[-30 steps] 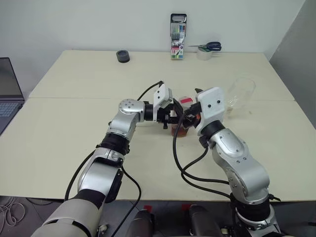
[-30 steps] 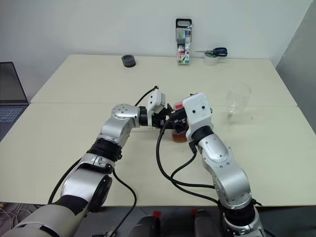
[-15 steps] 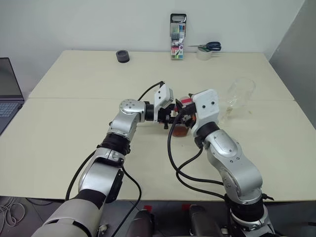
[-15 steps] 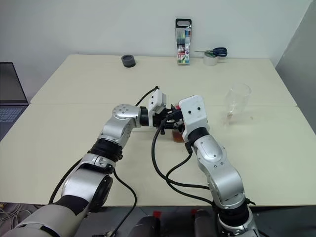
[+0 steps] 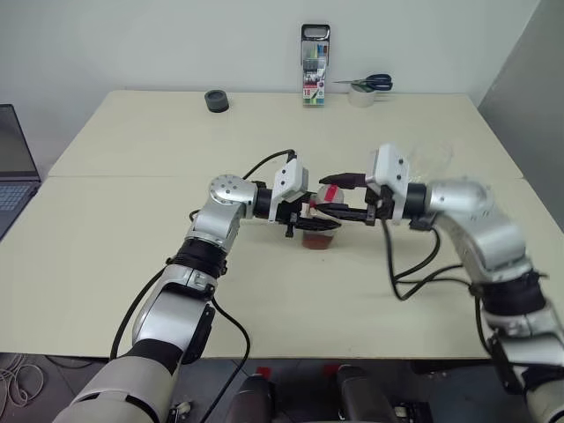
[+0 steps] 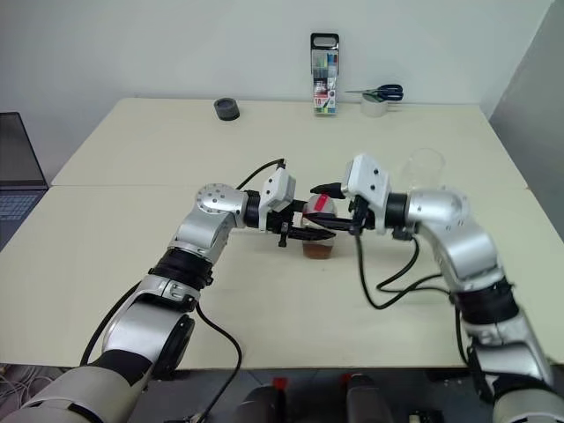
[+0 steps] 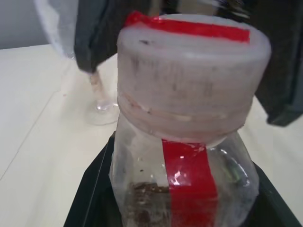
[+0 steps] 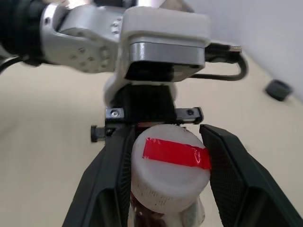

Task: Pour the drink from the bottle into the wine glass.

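Bottle (image 5: 319, 225) is standing mid-table, cap (image 8: 171, 166) on; I'm clamping its body with the left gripper (image 5: 310, 218) while the right gripper (image 8: 169, 165) is straddling the cap, contact unclear. Uncapping and pouring into the empty wine glass (image 6: 421, 173) beyond are remaining

Wine glass (image 6: 425, 169) close behind right hand (image 6: 324, 211)
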### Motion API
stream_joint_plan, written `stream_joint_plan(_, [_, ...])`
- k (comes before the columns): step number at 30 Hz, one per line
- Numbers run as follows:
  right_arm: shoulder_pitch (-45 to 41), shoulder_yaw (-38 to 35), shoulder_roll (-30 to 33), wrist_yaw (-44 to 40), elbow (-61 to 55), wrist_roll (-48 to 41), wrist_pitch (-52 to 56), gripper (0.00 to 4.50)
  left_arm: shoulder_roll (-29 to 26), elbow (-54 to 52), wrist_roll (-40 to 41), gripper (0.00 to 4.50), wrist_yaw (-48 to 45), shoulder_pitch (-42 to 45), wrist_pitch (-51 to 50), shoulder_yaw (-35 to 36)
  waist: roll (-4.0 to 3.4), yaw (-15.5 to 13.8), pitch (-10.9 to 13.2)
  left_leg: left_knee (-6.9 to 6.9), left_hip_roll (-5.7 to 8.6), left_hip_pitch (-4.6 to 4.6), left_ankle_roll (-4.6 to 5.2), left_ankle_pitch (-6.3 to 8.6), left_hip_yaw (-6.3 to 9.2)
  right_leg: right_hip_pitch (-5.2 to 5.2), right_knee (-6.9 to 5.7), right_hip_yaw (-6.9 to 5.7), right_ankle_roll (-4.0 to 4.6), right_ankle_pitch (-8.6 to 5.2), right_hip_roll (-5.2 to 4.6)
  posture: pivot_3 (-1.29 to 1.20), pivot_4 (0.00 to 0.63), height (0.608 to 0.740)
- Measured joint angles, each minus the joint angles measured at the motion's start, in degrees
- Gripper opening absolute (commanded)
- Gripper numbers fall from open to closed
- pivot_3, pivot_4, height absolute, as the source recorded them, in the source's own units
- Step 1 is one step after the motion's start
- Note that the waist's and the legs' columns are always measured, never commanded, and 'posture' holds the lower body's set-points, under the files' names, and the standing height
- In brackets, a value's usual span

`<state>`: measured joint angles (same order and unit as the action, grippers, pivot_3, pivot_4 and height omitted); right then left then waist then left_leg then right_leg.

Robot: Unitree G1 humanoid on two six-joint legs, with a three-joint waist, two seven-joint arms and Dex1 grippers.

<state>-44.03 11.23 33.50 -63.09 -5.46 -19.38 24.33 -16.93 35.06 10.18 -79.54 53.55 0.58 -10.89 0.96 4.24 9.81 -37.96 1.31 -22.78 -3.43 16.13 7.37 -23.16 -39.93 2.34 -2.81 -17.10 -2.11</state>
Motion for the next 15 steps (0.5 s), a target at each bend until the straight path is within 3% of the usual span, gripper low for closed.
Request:
stream_joint_plan(5, [-1.04,-0.27,-1.64,-2.14,1.99,-2.57,3.24,3.99,-0.98,-0.58,0.04,1.77,0.36,-0.55,-0.99,0.11,0.00,0.46,0.00,-0.02,0.04,-0.06,-0.21,-0.12,0.20,-0.05,-0.01,0.05,0.00,0.00,-0.10,0.00,0.150,0.740])
stream_joint_plan(7, [-0.40,-0.91,-2.55,-1.05,0.14,-4.23,6.07,4.50,-0.96,-1.47,0.27,1.77,0.85,-0.80,-1.72,0.14,0.00,0.45,0.00,-0.05,0.06,-0.08,-0.22,-0.12,0.28,-0.05,-0.01,0.04,0.00,0.00,-0.16,0.00,0.150,0.740])
stream_joint_plan(15, [6.89,-8.31,-3.67,11.81,-13.88,-9.85,16.96,4.50,-0.69,-4.34,3.68,1.77,1.60,-1.56,-5.46,1.76,0.00,0.04,0.00,-0.07,0.11,-0.11,-0.22,-0.12,0.31,-0.05,-0.02,0.05,0.00,0.00,-0.19,0.00,0.150,0.740])
